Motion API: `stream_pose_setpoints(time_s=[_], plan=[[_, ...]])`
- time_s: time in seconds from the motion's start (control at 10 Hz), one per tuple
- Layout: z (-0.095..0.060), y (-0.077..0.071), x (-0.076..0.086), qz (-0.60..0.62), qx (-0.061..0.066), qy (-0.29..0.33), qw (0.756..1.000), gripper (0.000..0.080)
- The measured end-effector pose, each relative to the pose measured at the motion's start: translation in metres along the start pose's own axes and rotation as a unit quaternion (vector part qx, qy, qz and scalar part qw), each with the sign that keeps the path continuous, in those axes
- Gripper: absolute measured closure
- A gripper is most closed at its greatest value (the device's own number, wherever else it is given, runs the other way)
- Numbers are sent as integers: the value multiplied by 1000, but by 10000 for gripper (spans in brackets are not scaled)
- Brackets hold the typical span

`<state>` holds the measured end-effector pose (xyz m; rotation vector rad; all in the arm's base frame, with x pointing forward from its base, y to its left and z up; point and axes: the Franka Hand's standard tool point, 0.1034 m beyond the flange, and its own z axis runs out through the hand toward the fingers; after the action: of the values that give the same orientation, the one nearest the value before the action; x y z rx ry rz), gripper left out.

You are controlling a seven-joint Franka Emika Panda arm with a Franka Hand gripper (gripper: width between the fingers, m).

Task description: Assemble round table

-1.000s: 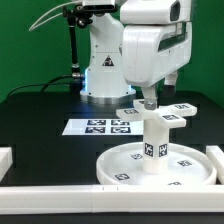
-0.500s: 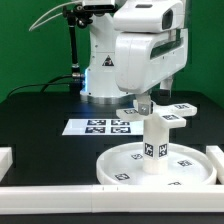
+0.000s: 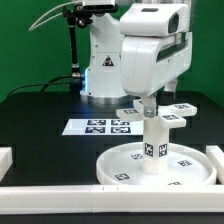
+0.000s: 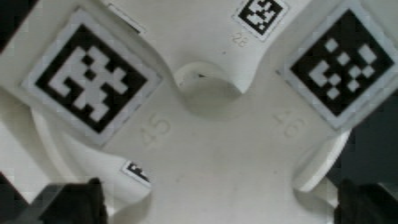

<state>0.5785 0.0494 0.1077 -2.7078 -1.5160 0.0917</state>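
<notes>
1. Since the earlier exterior frames, the arm's white wrist housing has barely moved and remains over the cross-shaped base piece (image 3: 152,115); the furniture parts lie where they did.
2. Gripper (image 3: 147,103): it hangs directly above the base piece, jaws spread wide and holding nothing. In the wrist view only the two dark fingertips (image 4: 75,196) show at the frame edge, with the base piece's white surface between them.
3. Round disc (image 3: 118,166): a large rimmed white tabletop lying flat on the black worktop (image 3: 40,120), near the front, bearing small black-and-white square tags on its inner face.
4. Short cylindrical leg (image 3: 154,146): it stands upright at the centre of the disc, with two square tags on its side facing the camera.
5. Base piece: it sits on top of the leg, its flat arms reaching outward, each carrying a square tag on its upper face. The wrist view (image 4: 199,130) shows two of these tags at close range, one on either side of a small central bump; a third tag is partly visible.
6. Marker board (image 3: 98,126): a thin flat white sheet with several printed tags, lying on the worktop behind the disc, toward the exterior view's left.
7. White border rails (image 3: 60,188): they run along the front edge of the worktop, just beside the disc.
8. Writing: only the square tag patterns and the embossed numbers beside them in the wrist view can be made out; a small blue-lit panel on the robot's base (image 3: 108,62) is too small to read.
</notes>
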Motion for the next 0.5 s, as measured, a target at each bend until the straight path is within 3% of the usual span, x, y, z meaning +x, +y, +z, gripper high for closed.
stream_pose_setpoints(time_s=[0.5], plan=[[4, -1, -3, 3, 2, -2, 1000, 151]])
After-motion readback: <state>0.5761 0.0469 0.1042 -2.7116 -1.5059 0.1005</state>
